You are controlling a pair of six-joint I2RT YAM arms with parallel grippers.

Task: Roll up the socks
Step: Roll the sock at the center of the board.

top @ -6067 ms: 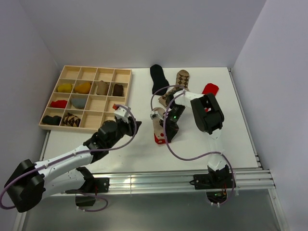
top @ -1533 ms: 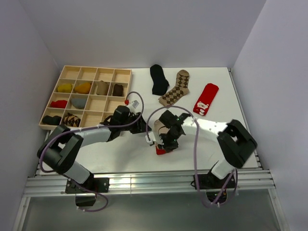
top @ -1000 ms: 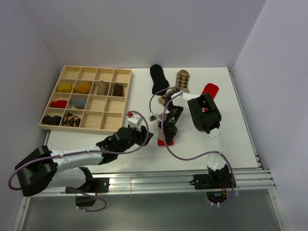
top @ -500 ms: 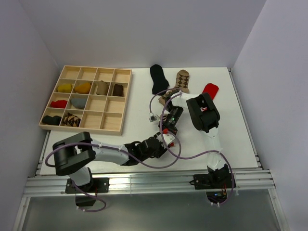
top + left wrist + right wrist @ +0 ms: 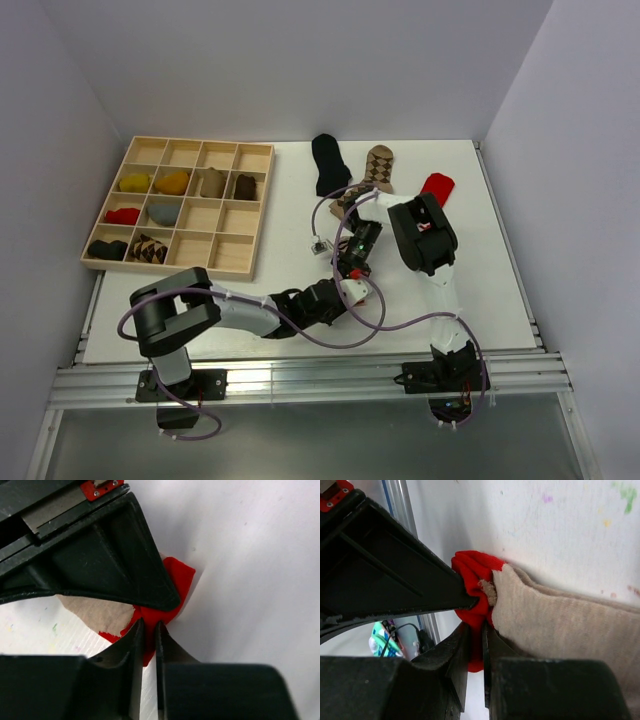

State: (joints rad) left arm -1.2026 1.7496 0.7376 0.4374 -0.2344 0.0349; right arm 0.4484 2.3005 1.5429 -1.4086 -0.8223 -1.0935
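Risk: tan sock's red tip (image 5: 470,566) slips if I tug unevenly | my left end effector (image 5: 148,628) and right end effector (image 5: 476,630) pinch it beside the tan fabric (image 5: 560,625).

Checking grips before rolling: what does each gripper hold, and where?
Both pinch the tan sock's red tip: right gripper its end beside the tan fabric, left gripper its edge.

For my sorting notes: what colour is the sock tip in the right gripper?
Bright red fabric tip of a tan sock; clearest in right wrist view.
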